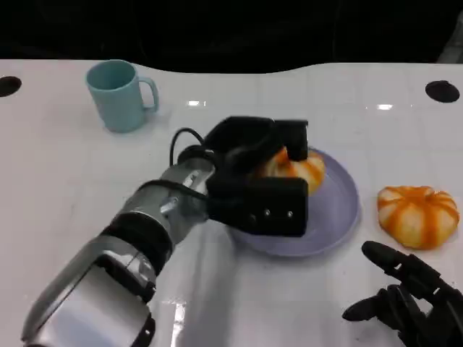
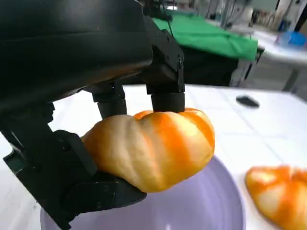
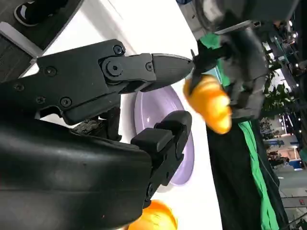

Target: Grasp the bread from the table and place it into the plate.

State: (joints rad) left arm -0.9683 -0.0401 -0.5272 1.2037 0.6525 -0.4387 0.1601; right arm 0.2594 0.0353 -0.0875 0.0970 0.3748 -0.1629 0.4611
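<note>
While the right robot hand [image 1: 409, 300] rests empty with fingers apart, the left robot hand [image 1: 257, 177] holds an orange-striped round bread bun [image 2: 153, 146] over the lilac round plate [image 1: 340, 210].

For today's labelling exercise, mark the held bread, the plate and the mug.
held bread [image 2: 153, 146], left wrist view, on its striped crust.
plate [image 1: 340, 217], head view, on the bare right part.
mug [image 1: 116, 97], head view, on its side wall.

Between the matt black plastic fingers [image 2: 165, 98] sits a smooth, glazed bread [image 2: 153, 146]; below them a satin lilac plate [image 1: 340, 217] on a glossy white table [image 1: 72, 181] (it mirrors lamps).
</note>
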